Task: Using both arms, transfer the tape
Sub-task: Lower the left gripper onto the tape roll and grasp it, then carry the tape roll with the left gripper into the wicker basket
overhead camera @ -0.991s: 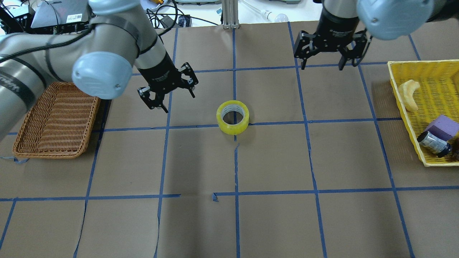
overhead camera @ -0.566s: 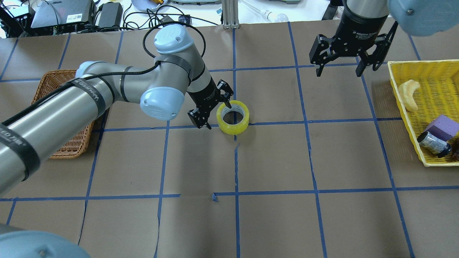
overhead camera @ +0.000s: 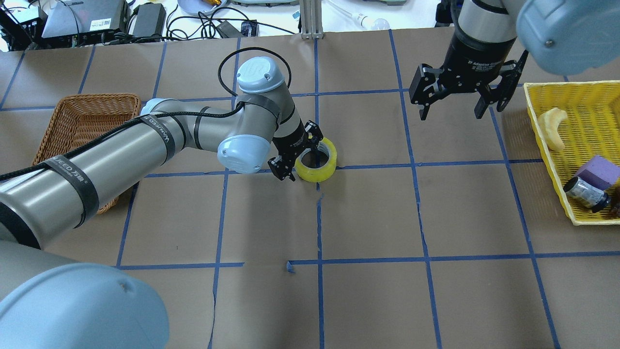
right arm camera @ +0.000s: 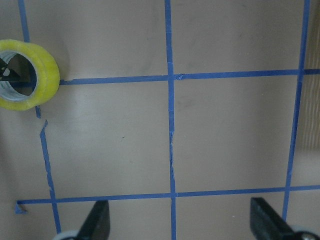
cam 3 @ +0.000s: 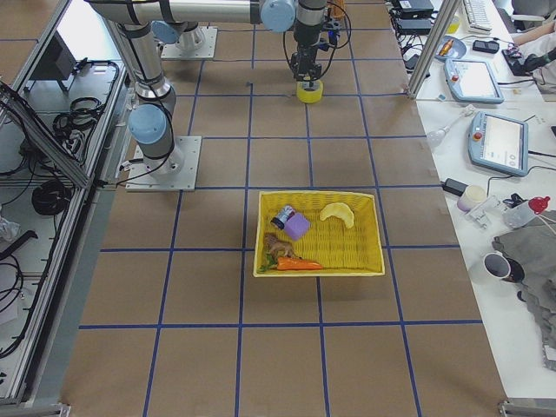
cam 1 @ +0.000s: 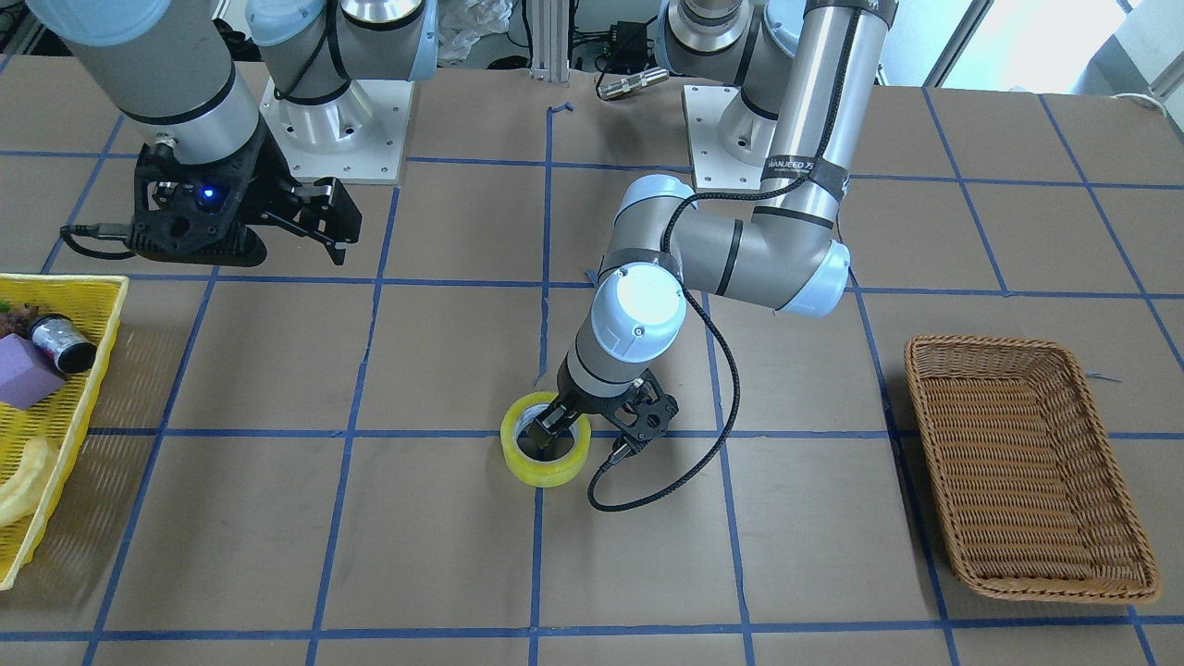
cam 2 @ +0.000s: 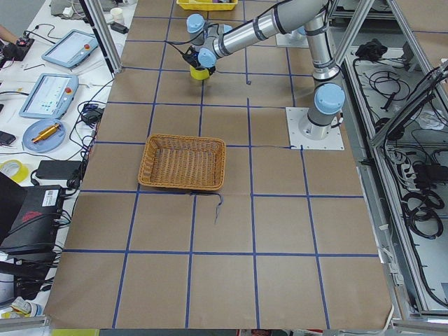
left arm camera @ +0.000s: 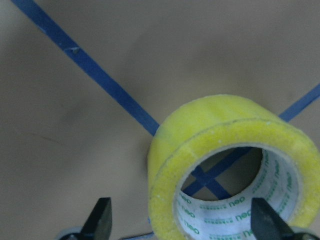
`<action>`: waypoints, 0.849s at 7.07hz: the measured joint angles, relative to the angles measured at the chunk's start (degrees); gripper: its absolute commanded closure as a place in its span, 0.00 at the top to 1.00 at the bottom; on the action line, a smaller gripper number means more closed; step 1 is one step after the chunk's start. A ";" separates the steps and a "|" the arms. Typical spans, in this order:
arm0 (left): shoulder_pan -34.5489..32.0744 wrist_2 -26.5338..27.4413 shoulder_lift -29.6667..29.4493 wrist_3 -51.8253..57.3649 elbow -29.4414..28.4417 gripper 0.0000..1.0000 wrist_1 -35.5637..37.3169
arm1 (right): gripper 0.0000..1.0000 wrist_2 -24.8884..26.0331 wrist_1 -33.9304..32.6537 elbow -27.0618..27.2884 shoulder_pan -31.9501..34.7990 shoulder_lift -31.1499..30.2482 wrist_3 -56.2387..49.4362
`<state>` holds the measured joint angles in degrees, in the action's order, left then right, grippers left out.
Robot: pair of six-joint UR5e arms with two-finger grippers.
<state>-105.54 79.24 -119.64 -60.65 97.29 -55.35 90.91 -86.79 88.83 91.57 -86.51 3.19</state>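
Note:
The yellow tape roll (overhead camera: 319,172) lies flat on the brown table at a crossing of blue lines. It also shows in the front view (cam 1: 546,470) and both wrist views (left arm camera: 220,125) (right arm camera: 44,80). My left gripper (overhead camera: 303,159) is down at the roll and open. It straddles the roll's left wall, with one finger inside the core and the other outside. This also shows in the front view (cam 1: 588,438). My right gripper (overhead camera: 450,114) is open and empty, held above the table at the back right, apart from the tape.
A brown wicker basket (overhead camera: 82,116) stands at the left, behind my left arm. A yellow mesh basket (overhead camera: 571,85) at the right edge holds a pale banana-like thing (overhead camera: 554,127), a purple block and a small black-and-silver cylinder.
My left arm has swung in and down from the left to the tape, and its open gripper now straddles the roll's wall. My right gripper has shifted slightly.

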 measured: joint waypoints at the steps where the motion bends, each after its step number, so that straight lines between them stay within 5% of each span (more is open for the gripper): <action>1: -0.04 0.47 -0.13 1.22 -0.06 0.00 0.07 | 1.00 0.06 -0.45 0.93 0.12 -0.44 -0.20; 3: 0.01 1.69 1.11 8.98 -0.53 0.00 0.12 | 1.00 0.35 -3.49 1.58 -0.05 -0.55 -0.31; 6: 8.21 7.05 4.66 41.76 -3.13 0.00 -5.23 | 1.00 0.43 -4.79 1.82 -0.37 -0.53 -0.41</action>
<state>-97.33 86.28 -114.98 -18.88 94.16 -60.58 91.34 -91.58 90.65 91.20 -87.04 2.78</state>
